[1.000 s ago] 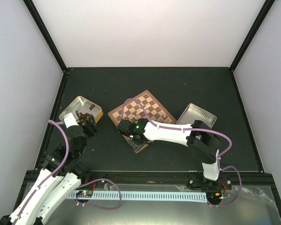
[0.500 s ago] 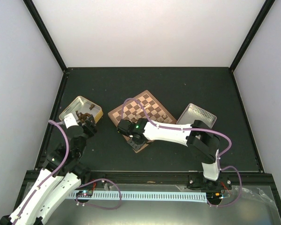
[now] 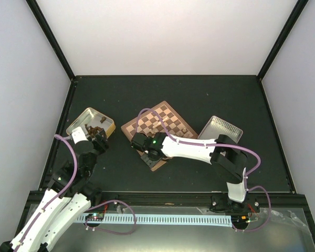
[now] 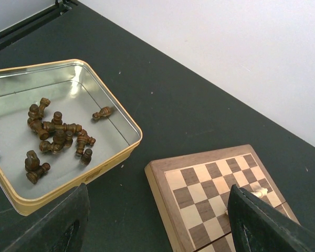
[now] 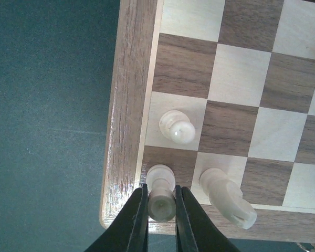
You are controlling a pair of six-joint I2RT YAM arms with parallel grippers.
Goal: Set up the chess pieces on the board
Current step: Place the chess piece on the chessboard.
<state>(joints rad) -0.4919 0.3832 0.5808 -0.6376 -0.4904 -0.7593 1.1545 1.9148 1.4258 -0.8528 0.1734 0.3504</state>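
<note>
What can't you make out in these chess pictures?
- Top view: the right arm hides the board's near corner and any pieces there.
- Top view: dark pieces in the tin are too small to count.
- Left wrist view: a cream piece sits half behind the right finger; kind unclear.
- Right wrist view: the right fingers flank the held piece; upright or tilted, unclear.

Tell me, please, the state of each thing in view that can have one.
left gripper: open, holding nothing.
right gripper: shut on a cream piece at the board's corner square.
board: lying flat, few pieces on it.
tin: open, no lid on it.
dark pieces: lying jumbled in the tin.
</note>
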